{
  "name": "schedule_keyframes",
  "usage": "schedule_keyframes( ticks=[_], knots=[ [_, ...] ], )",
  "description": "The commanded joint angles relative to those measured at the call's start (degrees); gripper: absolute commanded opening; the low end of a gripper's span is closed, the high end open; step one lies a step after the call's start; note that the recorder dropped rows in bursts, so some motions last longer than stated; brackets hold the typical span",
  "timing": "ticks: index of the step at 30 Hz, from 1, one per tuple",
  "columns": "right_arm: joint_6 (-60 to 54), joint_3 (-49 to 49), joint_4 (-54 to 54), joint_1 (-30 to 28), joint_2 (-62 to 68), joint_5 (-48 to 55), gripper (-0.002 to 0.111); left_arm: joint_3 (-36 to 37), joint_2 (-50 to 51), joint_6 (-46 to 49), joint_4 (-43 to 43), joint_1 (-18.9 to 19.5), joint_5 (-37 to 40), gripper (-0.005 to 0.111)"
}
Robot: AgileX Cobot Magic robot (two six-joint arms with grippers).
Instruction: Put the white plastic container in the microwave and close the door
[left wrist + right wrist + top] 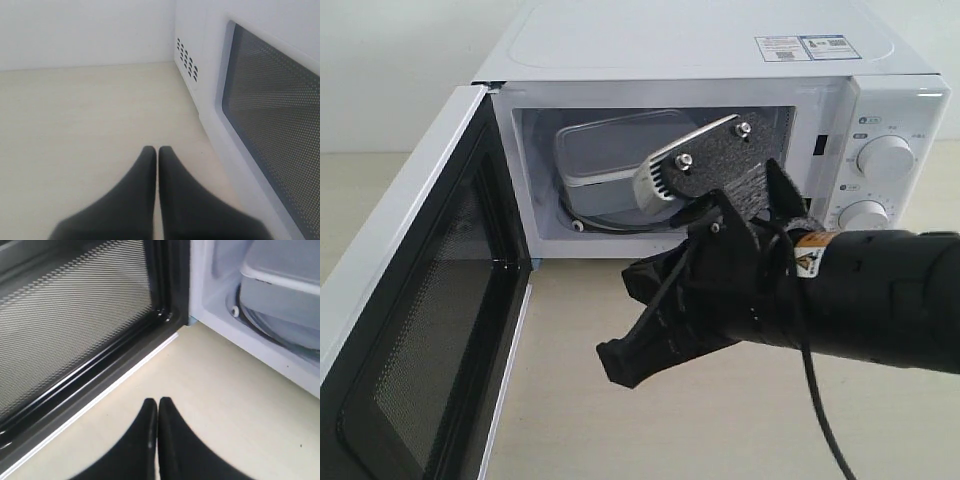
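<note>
The white microwave (700,40) stands at the back with its door (430,300) swung wide open to the left, black mesh inner face showing. The white plastic container (610,150) sits inside the cavity on the turntable, partly hidden by my right arm's camera bracket; the right wrist view also shows the container (280,285). My right gripper (615,365) is shut and empty, well above the table in front of the cavity, pointing toward the door's (75,315) lower edge. My left gripper (157,149) is shut and empty beside the door's outer face (270,110); it is not in the exterior view.
The glass turntable (610,215) lies under the container. Two round dials (885,157) sit on the right panel. My right arm's cable (820,400) hangs over the beige table (620,440). Side vents (186,59) mark the microwave's left wall.
</note>
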Motion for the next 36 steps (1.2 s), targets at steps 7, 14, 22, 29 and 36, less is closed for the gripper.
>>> schedule_keyframes(
  ticks=[7, 14, 22, 29, 36],
  knots=[
    [-3.4, 8.4, -0.4, -3.8, -18.9, 1.5, 0.000, 0.2, -0.2, 0.4, 0.0, 0.2, 0.0, 0.004],
    [-2.0, 18.5, -0.4, -13.0, -32.7, 1.6, 0.000, 0.2, -0.2, 0.4, 0.0, 0.2, 0.0, 0.004],
    [0.1, 29.6, -0.4, -24.3, -50.6, 1.4, 0.000, 0.2, -0.2, 0.4, 0.0, 0.2, 0.0, 0.004],
    [0.1, 34.5, -0.4, -30.9, -62.0, 1.0, 0.000, 0.2, -0.2, 0.4, 0.0, 0.2, 0.0, 0.004],
    [2.5, 37.4, -0.3, -36.5, -71.9, 1.2, 0.000, 0.2, -0.2, 0.4, 0.0, 0.2, 0.0, 0.004]
  ],
)
